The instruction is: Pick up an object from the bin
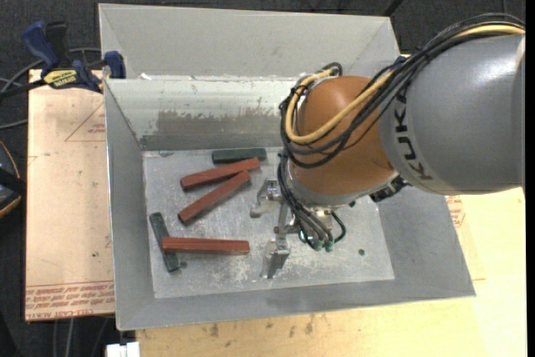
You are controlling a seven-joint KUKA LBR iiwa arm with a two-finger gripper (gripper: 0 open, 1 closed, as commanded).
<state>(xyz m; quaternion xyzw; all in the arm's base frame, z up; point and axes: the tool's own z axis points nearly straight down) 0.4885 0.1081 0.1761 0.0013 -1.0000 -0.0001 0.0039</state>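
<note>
My gripper (pixel 272 228) is low over the floor of the bin (pixel 125 180), a bit right of the middle. Its two metal fingers (pixel 275 257) are apart. I see only bare grey floor between them, so it holds nothing. All the sticks lie to its left. The long red stick (pixel 206 246) lies flat near the front, and its right end is just beside the gripper's front finger. A dark green stick (pixel 165 241) crosses its left end. Two more red sticks (pixel 215 196) lie slanted in the middle, close together, with their upper ends near the back finger. Another green stick (pixel 238 155) lies by the back wall. The round orange cover (pixel 334 138) on my arm (pixel 468 113) sits above the gripper.
</note>
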